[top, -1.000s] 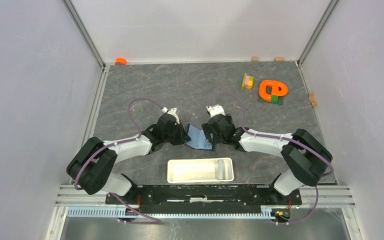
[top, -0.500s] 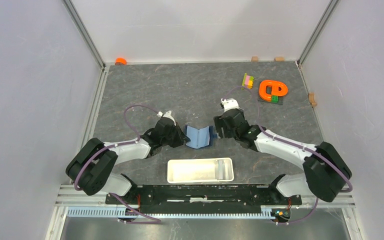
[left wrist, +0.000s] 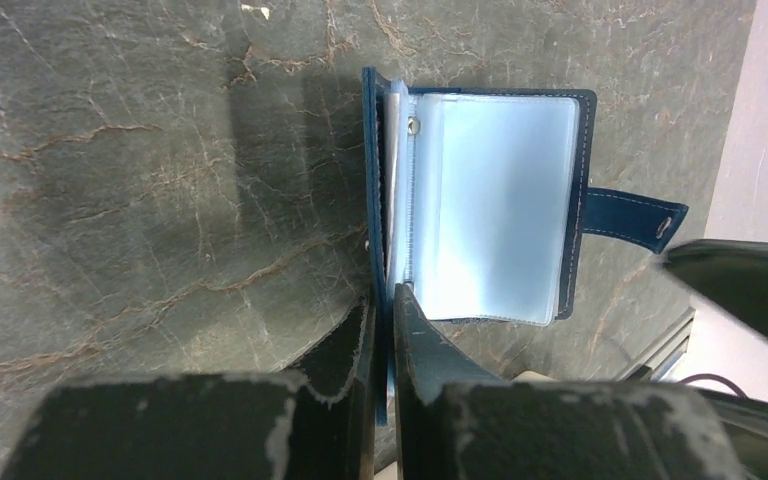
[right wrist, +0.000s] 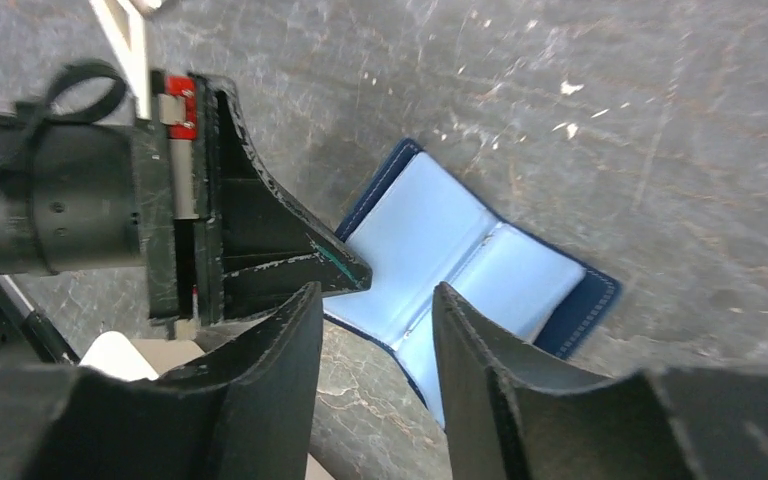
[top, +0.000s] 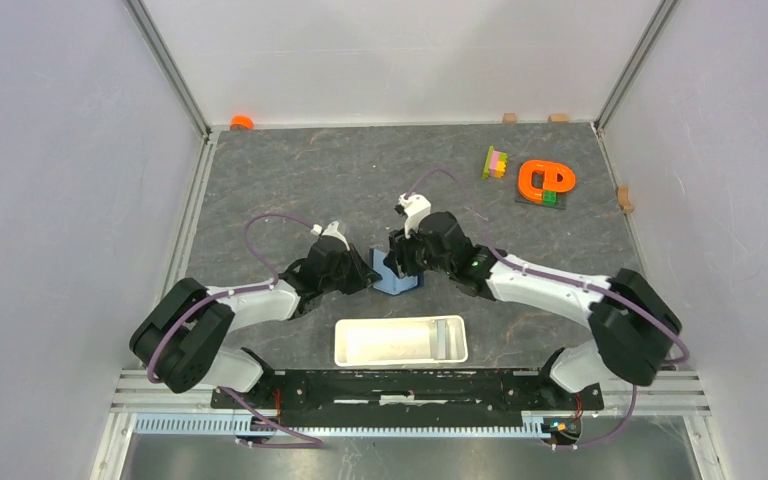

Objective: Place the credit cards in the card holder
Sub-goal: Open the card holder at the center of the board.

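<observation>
The card holder (left wrist: 490, 200), a navy wallet with light blue clear sleeves, lies open on the grey table. My left gripper (left wrist: 385, 312) is shut on its left cover, which stands on edge. The snap tab (left wrist: 632, 216) sticks out on the far side. In the top view the card holder (top: 398, 285) sits between both grippers. My right gripper (right wrist: 375, 295) hovers just above the open sleeves (right wrist: 440, 245), jaws apart, with nothing between them. A flat grey piece, probably the credit cards (top: 448, 337), lies at the right end of the tray.
A long white tray (top: 385, 342) stands just in front of the card holder, near the arm bases. Coloured blocks (top: 497, 162) and an orange ring toy (top: 545, 181) sit at the back right. An orange cap (top: 241, 122) lies at the back left corner.
My right gripper has swung left from the card holder's right edge to above its middle, and its jaws have narrowed. The card holder looks less spread. The left arm has stayed put.
</observation>
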You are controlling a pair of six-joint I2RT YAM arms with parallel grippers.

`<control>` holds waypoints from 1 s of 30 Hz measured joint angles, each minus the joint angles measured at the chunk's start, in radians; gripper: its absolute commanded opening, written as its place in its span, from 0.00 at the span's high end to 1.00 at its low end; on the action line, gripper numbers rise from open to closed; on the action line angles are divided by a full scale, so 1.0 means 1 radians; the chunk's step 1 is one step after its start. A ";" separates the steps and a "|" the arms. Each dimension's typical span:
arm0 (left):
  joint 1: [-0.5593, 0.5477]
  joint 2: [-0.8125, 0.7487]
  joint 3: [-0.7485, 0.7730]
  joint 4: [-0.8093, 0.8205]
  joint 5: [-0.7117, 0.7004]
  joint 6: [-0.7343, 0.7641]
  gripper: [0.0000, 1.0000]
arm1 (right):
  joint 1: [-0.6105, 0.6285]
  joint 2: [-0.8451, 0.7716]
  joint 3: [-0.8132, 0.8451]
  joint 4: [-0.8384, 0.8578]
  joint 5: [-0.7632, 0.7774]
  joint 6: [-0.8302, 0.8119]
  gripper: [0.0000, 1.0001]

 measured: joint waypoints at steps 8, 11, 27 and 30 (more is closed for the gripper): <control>0.000 0.002 -0.012 0.019 0.004 -0.002 0.98 | 0.000 0.174 0.016 -0.029 -0.021 0.003 0.55; 0.000 0.003 -0.018 0.022 0.006 -0.002 0.98 | -0.008 0.189 0.014 -0.059 0.016 0.002 0.56; 0.023 0.060 -0.043 0.084 0.039 -0.019 0.62 | -0.122 0.161 -0.070 -0.083 0.038 -0.021 0.46; 0.029 0.060 -0.048 0.084 0.056 -0.018 0.55 | -0.125 0.084 -0.070 -0.140 0.042 -0.029 0.34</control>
